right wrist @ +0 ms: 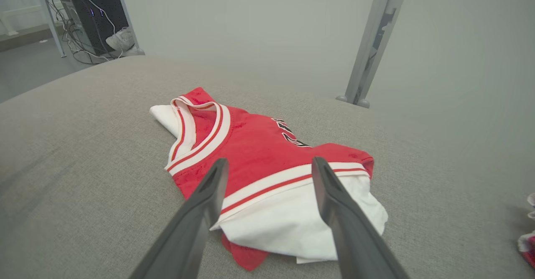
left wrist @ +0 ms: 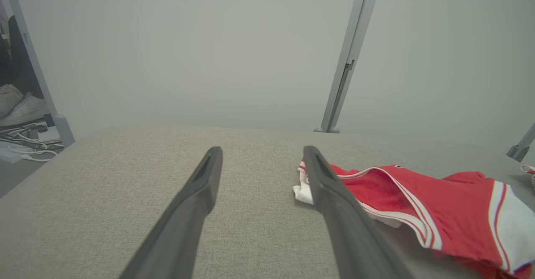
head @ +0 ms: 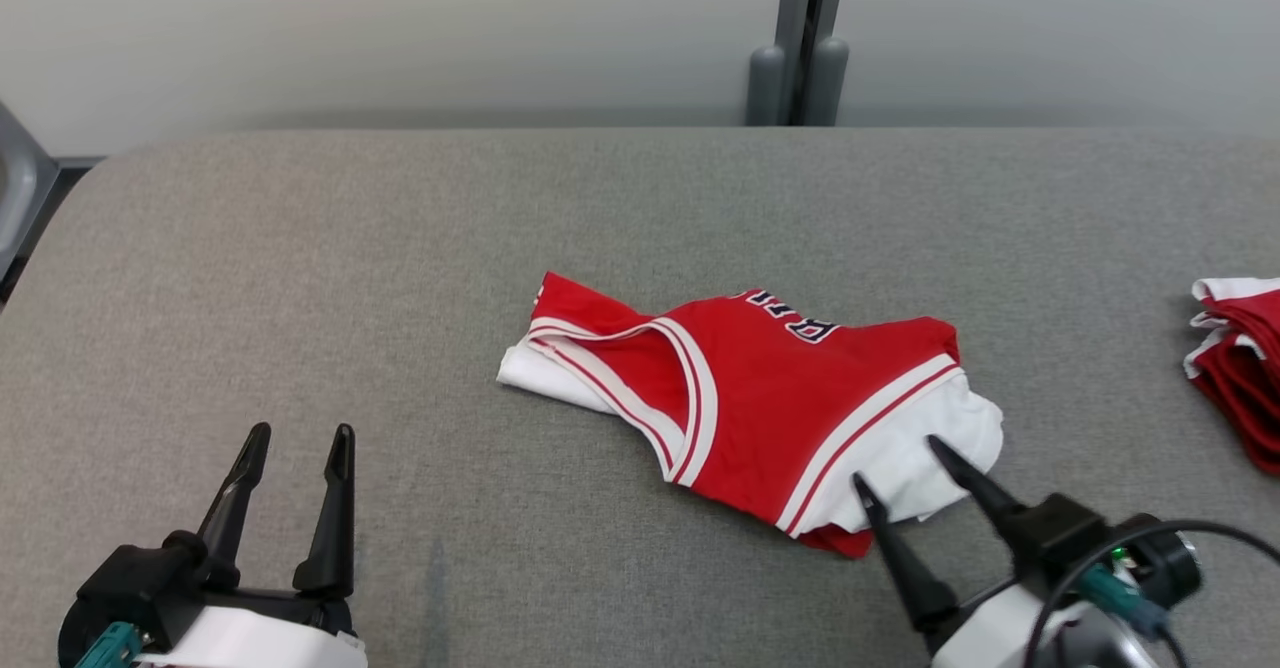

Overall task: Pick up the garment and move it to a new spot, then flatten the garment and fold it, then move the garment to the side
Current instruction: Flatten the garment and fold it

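- Well left of the jersey (head: 770, 398), the left claw (head: 301, 430) hangs over the grey worktop (head: 300, 248), fingers spread wide and holding nothing.
- Between the two claws and nearer the right one, the jersey lies on the worktop. It is red with white trim and black lettering, doubled over and rumpled, and a white layer shows at its left end and near right corner.
- At that near right corner, the right claw (head: 897, 460) is spread wide and empty. Its fingertips sit over the white layer; whether they touch it I cannot tell.
- Well right of the jersey lies a pile of red-and-white garments (head: 1240, 368).
- Judged from the rumple, this is the opening pick-up, at the approach.
- Next, the right claw should move left over the jersey, close firmly by its white-trimmed opening, then lift.
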Robot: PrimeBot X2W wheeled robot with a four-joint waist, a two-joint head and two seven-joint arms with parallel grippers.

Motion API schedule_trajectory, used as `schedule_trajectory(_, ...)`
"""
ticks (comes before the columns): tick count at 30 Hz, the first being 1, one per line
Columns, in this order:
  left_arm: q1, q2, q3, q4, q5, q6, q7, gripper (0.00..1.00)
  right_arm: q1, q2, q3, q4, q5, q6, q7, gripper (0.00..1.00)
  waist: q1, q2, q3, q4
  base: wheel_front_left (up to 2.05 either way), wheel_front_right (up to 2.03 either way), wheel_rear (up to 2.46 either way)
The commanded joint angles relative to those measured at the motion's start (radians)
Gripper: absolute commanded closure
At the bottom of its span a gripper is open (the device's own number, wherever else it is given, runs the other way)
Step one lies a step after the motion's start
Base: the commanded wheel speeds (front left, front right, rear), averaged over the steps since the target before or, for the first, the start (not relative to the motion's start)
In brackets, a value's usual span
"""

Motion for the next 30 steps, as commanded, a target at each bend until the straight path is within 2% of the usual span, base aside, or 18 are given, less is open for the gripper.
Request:
schedule_trajectory(1,-0.026,0.001,-0.002,0.008,0.005,-0.009,-0.007,0.0,-0.027,-0.026,0.043,0.014,0.006,0.0,0.009,0.0,0.0,0.0,0.034,0.021,0.0,0.0,0.0)
schedule_trajectory(9,-0.09,-0.021,-0.017,0.053,0.001,-0.034,-0.03,0.0,-0.133,-0.146,0.281,0.127,-0.017,0.0,0.056,0.0,0.0,0.0,0.094,0.063,0.0,0.0,0.0)
schedule_trajectory(17,-0.139,-0.029,-0.02,0.085,0.005,-0.048,-0.046,0.0,-0.261,-0.208,0.381,0.219,-0.014,0.0,0.06,0.0,0.0,0.0,0.135,0.084,0.0,0.0,0.0)
schedule_trajectory(18,-0.14,-0.03,-0.02,0.088,0.006,-0.051,-0.049,0.0,-0.272,-0.208,0.383,0.225,-0.008,0.0,0.056,0.64,0.0,0.0,0.138,0.085,0.0,0.0,0.0)
schedule_trajectory(19,-0.144,-0.032,-0.02,0.092,0.006,-0.052,-0.051,0.0,-0.283,-0.208,0.379,0.228,-0.008,0.0,0.049,1.0,0.0,0.0,0.14,0.085,0.0,0.0,0.0)
schedule_trajectory(25,-0.148,-0.035,-0.008,0.101,0.008,-0.054,-0.059,0.0,-0.323,-0.179,0.342,0.193,0.013,0.0,-0.001,1.0,0.0,0.0,0.145,0.077,0.0,0.0,0.0)
schedule_trajectory(30,-0.152,-0.035,-0.004,0.103,0.011,-0.055,-0.063,0.0,-0.365,-0.154,0.356,0.128,0.018,0.0,-0.019,1.0,0.0,0.0,0.139,0.066,0.0,0.0,0.0)
